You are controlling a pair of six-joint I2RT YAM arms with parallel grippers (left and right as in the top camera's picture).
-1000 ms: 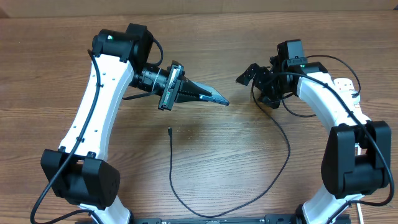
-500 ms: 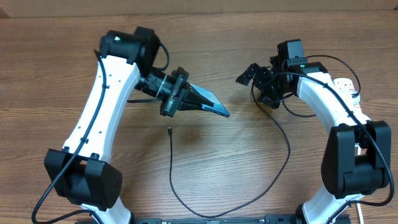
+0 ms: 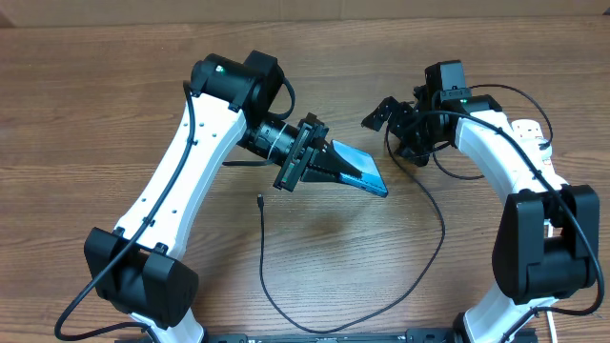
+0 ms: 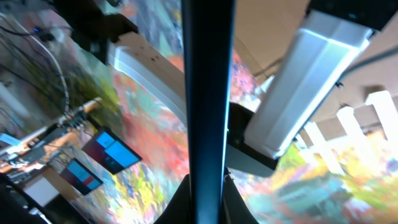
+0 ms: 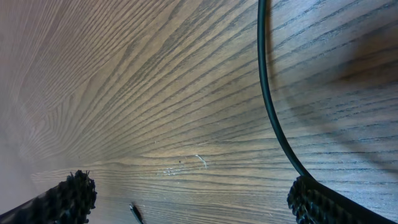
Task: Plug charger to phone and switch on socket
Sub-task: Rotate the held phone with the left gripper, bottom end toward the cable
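Observation:
My left gripper (image 3: 334,164) is shut on the phone (image 3: 361,171) and holds it tilted above the table's middle, its light blue screen partly facing up. In the left wrist view the phone (image 4: 208,93) shows edge-on between the fingers (image 4: 208,198). The charger's black cable (image 3: 263,257) lies on the table, its connector tip (image 3: 259,199) below the left gripper, and it loops right and up toward the right arm. My right gripper (image 3: 385,118) is open and empty, right of the phone. Its wrist view shows the cable (image 5: 271,99) and the tip (image 5: 134,213) between the spread fingers (image 5: 189,198).
The white socket strip (image 3: 530,131) lies at the far right, mostly hidden behind the right arm. Bare wooden table (image 3: 95,114) lies to the left and at the back. The arm bases stand at the front corners.
My left arm has swung to the right with the phone, from left of centre to the middle. The phone has turned so its screen shows. The right arm and cable have not moved.

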